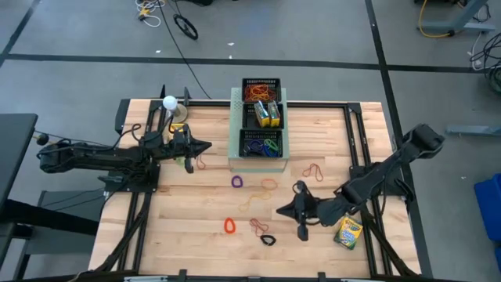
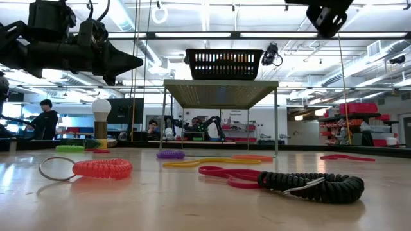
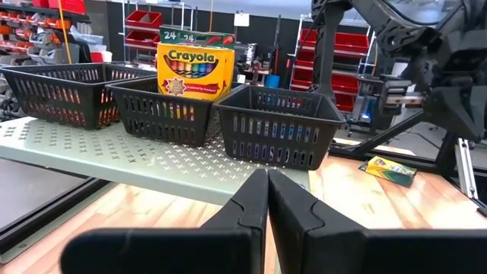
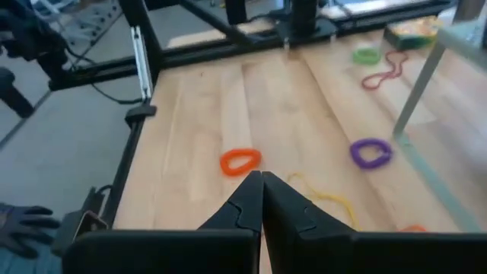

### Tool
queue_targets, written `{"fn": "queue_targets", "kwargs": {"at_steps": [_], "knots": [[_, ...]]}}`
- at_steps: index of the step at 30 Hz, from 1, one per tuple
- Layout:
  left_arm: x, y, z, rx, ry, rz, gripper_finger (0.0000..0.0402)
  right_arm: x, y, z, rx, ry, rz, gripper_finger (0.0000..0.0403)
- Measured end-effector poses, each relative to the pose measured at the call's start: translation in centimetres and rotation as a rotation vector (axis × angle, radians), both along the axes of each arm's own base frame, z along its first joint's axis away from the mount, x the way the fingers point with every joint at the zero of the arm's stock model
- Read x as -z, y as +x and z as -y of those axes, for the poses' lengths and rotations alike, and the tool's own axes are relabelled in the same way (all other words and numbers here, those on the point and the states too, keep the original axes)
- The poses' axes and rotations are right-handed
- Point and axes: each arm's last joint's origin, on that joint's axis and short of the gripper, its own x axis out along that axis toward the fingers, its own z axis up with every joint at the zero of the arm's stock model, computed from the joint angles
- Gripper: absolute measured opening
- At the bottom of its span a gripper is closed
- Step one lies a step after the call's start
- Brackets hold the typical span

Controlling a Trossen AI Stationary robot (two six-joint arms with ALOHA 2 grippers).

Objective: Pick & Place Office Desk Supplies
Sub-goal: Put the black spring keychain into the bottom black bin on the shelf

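Three black mesh trays point(image 1: 261, 117) stand in a row on the pale-green perforated box point(image 1: 234, 133). Two Crayola crayon boxes stand upright in the middle tray point(image 3: 171, 110). A third crayon box point(image 1: 348, 233) lies on the table beside the right arm. Coiled and thin loops lie scattered on the wood: purple point(image 1: 237, 182), orange point(image 1: 229, 225), black point(image 1: 268, 240), red point(image 1: 313, 170), yellow point(image 1: 254, 200). My left gripper point(image 1: 207, 146) is shut and empty, hovering left of the box. My right gripper point(image 1: 279, 210) is shut and empty, above the table near the yellow loop.
A white ball on a stand point(image 1: 170, 102) sits at the far left, behind my left gripper. A small yellow-green object point(image 4: 415, 29) and a green loop point(image 4: 367, 55) lie below my left arm. Dark frame rails point(image 1: 356, 133) run along both table sides. Bare wood point(image 1: 180, 227) lies near left.
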Motion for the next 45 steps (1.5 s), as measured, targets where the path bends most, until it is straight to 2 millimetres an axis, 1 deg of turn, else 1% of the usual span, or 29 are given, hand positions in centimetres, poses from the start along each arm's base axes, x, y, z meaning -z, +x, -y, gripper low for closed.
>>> {"fn": "queue_targets", "kwargs": {"at_steps": [3,6,11,15,18,24,27,29,32,34,38,40,45], "knots": [[0.0,0.0,0.0,0.000,0.000,0.001,0.0020,0.4,0.3,0.0,0.020,0.013,-0.012,0.0018],[0.0,0.0,0.0,0.000,0.000,0.001,0.0020,0.8,0.6,0.1,0.028,0.007,-0.023,0.0045],[0.0,0.0,0.0,0.000,0.000,0.001,0.0020,-0.4,1.7,-0.7,0.023,-0.045,-0.069,0.0097],[0.0,0.0,0.0,0.000,0.000,0.001,0.0020,-0.5,2.5,-1.2,0.029,-0.105,-0.159,0.0127],[0.0,0.0,0.0,0.000,-0.001,-0.003,0.0020,0.2,3.0,-1.5,0.034,-0.132,-0.190,0.0147],[0.2,0.0,0.0,-0.001,-0.005,-0.017,0.0020,2.3,3.6,-2.1,0.029,-0.160,-0.242,0.0186],[0.2,0.0,0.0,-0.001,-0.005,-0.017,0.0020,2.4,3.7,-2.3,0.033,-0.148,-0.243,0.0205],[0.2,0.0,0.0,-0.001,-0.004,-0.016,0.0020,2.1,3.9,-2.8,0.028,-0.145,-0.244,0.0215],[0.2,0.0,0.0,-0.001,-0.005,-0.016,0.0020,1.1,4.6,-4.0,0.000,-0.156,-0.221,0.0224],[0.2,0.0,0.0,-0.001,-0.004,-0.014,0.0020,0.8,5.1,-4.8,-0.016,-0.182,-0.242,0.0224],[0.2,0.0,0.0,-0.001,-0.004,-0.015,0.0020,1.4,6.0,-5.8,-0.041,-0.229,-0.319,0.0224],[0.2,0.0,0.0,0.000,-0.004,-0.015,0.0020,1.8,6.4,-6.1,-0.046,-0.220,-0.346,0.0224],[0.2,0.0,0.0,0.000,-0.004,-0.015,0.0020,2.4,6.6,-6.3,-0.029,-0.194,-0.383,0.0225]]}}
